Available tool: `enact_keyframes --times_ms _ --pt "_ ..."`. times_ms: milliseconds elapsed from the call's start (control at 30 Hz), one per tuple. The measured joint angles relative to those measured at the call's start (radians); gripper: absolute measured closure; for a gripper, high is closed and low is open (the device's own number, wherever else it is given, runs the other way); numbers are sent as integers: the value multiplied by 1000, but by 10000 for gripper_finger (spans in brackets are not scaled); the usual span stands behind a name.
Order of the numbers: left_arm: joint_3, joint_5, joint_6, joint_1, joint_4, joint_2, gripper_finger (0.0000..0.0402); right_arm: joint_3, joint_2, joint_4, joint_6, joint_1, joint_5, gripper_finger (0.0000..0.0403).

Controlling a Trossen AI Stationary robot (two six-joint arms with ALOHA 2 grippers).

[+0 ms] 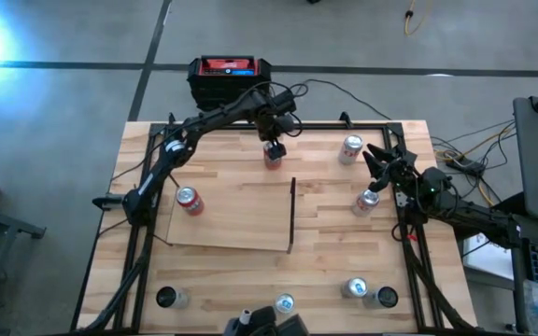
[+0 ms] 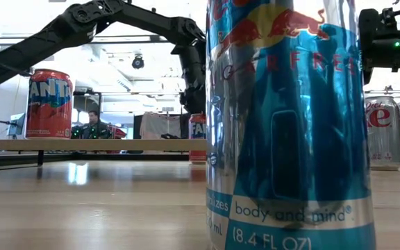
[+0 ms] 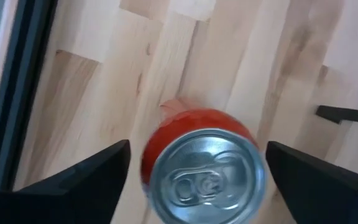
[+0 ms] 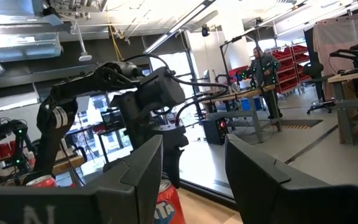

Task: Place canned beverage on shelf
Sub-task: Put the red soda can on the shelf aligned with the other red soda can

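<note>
A red can with a silver top stands upright on the tabletop near the far edge, just beyond the shelf. The shelf is a pale board with a black upright bar along its right edge. My left gripper is above this can and open. In the left wrist view its fingers stand on either side of the can, with a gap on each side. A red Fanta can stands on the shelf's left part. My right gripper is open and empty at the far right.
Silver cans stand at the far right and beside my right gripper. Several more cans stand along the near edge. A blue Red Bull can fills the low view. A black frame runs along the table's edges.
</note>
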Motion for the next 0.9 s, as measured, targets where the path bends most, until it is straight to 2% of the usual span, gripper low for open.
enact_keyframes --times_ms 133,233,367,567,900 --pt "-16 -17 8 0 3 -2 108 0 0 0 0 0 0 245" --pt "-27 -15 16 0 10 -5 129 0 0 0 0 0 0 245" --pt "-31 -13 50 0 6 -6 126 0 0 0 0 0 0 245" --pt "-32 22 225 -2 -19 -6 95 0 0 0 0 0 0 245" --pt "-33 50 413 -6 -50 -4 95 0 0 0 0 0 0 245"
